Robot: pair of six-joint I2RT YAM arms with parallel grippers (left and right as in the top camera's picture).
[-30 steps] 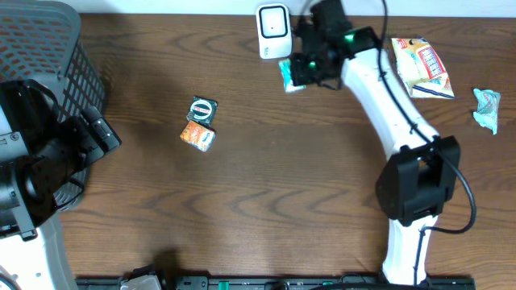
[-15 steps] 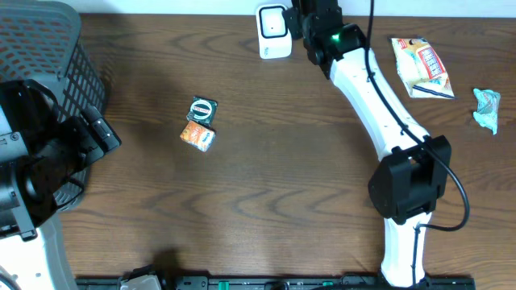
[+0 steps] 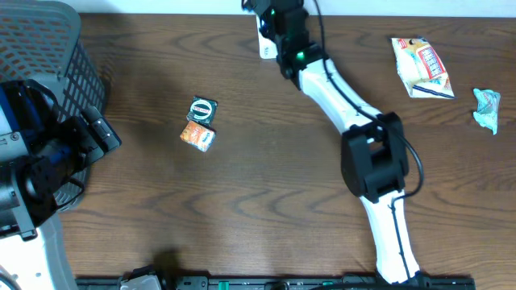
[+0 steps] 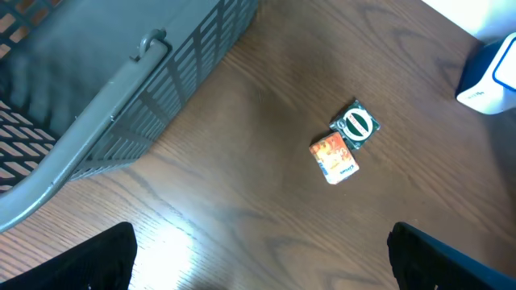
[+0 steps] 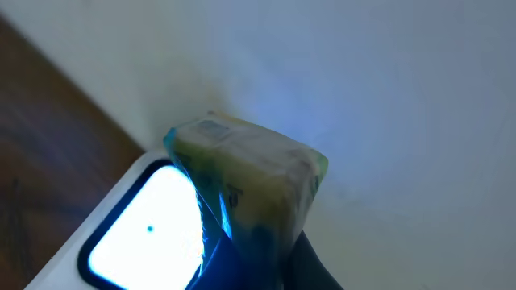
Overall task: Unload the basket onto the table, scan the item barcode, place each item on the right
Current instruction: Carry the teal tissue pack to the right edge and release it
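Note:
My right gripper (image 5: 266, 262) is shut on a small green and yellow packet (image 5: 246, 173), the item. It holds the packet right beside the lit window of the white scanner (image 5: 137, 238). From overhead, the right gripper (image 3: 270, 14) sits over the scanner (image 3: 268, 48) at the table's far edge and hides the packet. My left gripper (image 4: 262, 274) is open over bare wood at the left, with nothing between its dark fingers (image 4: 81, 258). In the overhead view it (image 3: 97, 133) stands beside the basket.
A green round-label packet (image 3: 202, 109) and an orange packet (image 3: 197, 136) lie touching at mid-left. A grey mesh basket (image 3: 48, 48) fills the far left corner. A snack bag (image 3: 421, 66) and a teal wrapper (image 3: 487, 109) lie at the far right.
The right arm has swung left with the packet, from the scanner's right side to directly over it. The left arm has not moved.

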